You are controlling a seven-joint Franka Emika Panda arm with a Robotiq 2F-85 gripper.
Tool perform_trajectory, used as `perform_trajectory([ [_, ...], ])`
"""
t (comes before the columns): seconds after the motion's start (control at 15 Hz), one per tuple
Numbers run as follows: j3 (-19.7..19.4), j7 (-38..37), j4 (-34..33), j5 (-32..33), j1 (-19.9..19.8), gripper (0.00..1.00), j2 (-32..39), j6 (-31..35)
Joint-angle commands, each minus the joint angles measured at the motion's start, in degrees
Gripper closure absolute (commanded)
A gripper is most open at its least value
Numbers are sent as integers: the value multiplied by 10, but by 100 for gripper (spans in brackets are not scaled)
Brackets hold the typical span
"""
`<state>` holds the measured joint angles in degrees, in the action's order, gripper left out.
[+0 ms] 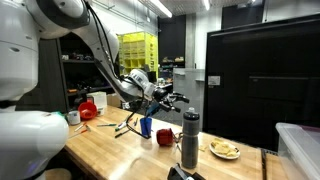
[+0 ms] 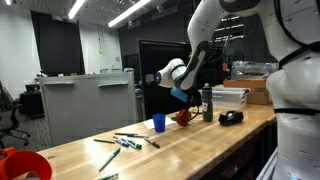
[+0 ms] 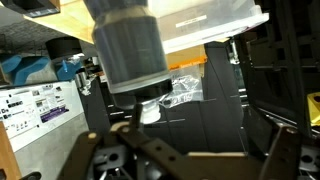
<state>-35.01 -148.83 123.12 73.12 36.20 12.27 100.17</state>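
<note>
Tool (image 1: 175, 98) spread wide, gripping nothing, hovers over the tabletop (image 1: 100, 150), and the bottle (image 1: 190, 137) stands upright there just ahead of it and lower, long axis vertical, looming left of centre in the wrist view, red cup (image 1: 165, 135) close beside.

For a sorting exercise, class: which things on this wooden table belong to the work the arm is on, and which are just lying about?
In hand:
- gripper, open, above the table
- grey bottle, facing the gripper in the wrist view, not held

Lying about:
- blue cup
- small red object
- markers
- plate of food
- red bowl
</note>
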Motion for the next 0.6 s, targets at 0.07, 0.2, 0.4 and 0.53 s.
perform_trajectory([
  [0.07,-47,0,27,2,59,0,-16,0],
  [0.2,-65,0,31,0,79,0,-15,1],
  [0.4,-94,0,37,-2,109,0,-12,2],
  [0.53,-112,0,43,-3,129,0,-12,5],
])
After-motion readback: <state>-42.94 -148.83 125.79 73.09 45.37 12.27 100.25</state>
